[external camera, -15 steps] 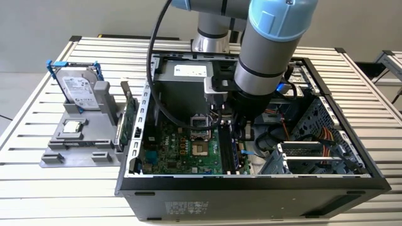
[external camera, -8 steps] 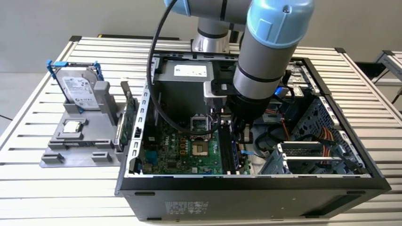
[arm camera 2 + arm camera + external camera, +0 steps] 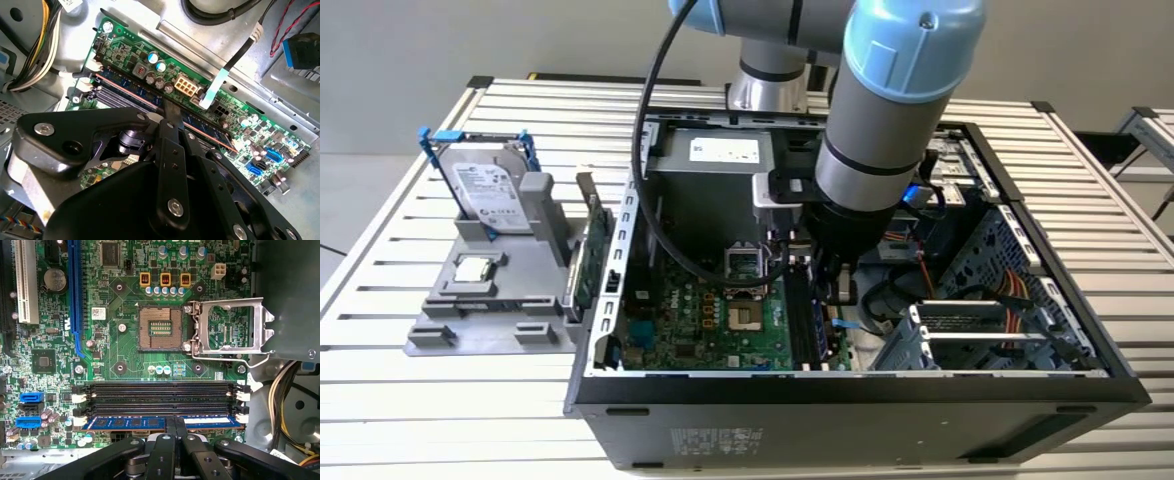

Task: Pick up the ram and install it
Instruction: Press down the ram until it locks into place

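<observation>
Clamped on the ram (image 3: 150, 422), our claw (image 3: 175, 432) presses it into the slot at the socket's (image 3: 160, 328) six o'clock, seating it.

One ram (image 3: 150, 422) stick is sitting among four memory slots (image 3: 160, 397); one hard drive (image 3: 491, 190), one processor chip (image 3: 475, 268) and one expansion card (image 3: 591, 258) are resting outside the case.

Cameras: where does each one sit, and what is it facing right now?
Exterior view: off the arm, looking down into the open black computer case; arm and hand show.
First wrist view: on the arm, facing the green motherboard; hand at the thin blue ram stick.
Second wrist view: oblique; both wrist views share the ram stick.
</observation>
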Robot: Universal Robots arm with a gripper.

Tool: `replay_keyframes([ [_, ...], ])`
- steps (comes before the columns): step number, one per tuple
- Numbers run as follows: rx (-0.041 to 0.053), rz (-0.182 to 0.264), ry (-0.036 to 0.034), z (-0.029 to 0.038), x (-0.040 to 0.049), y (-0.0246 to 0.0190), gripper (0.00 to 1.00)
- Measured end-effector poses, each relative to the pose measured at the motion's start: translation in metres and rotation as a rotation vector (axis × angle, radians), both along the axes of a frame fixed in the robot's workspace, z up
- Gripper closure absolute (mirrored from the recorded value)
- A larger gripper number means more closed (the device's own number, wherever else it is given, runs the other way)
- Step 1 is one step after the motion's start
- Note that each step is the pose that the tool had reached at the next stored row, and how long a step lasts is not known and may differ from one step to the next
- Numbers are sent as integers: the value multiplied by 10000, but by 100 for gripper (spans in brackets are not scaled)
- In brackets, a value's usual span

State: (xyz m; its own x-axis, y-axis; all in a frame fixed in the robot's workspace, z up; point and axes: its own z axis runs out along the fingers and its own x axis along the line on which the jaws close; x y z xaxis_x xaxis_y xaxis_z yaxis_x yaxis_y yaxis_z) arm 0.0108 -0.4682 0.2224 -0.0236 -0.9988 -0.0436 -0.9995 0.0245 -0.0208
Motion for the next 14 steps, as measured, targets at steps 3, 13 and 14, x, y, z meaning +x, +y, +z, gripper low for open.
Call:
replay_keyframes([
  [3, 0, 0, 0, -1, 0, 0, 100],
  [13, -1, 0, 0, -6, 0, 0, 100],
  [14, -1, 0, 1, -8, 0, 0, 100],
])
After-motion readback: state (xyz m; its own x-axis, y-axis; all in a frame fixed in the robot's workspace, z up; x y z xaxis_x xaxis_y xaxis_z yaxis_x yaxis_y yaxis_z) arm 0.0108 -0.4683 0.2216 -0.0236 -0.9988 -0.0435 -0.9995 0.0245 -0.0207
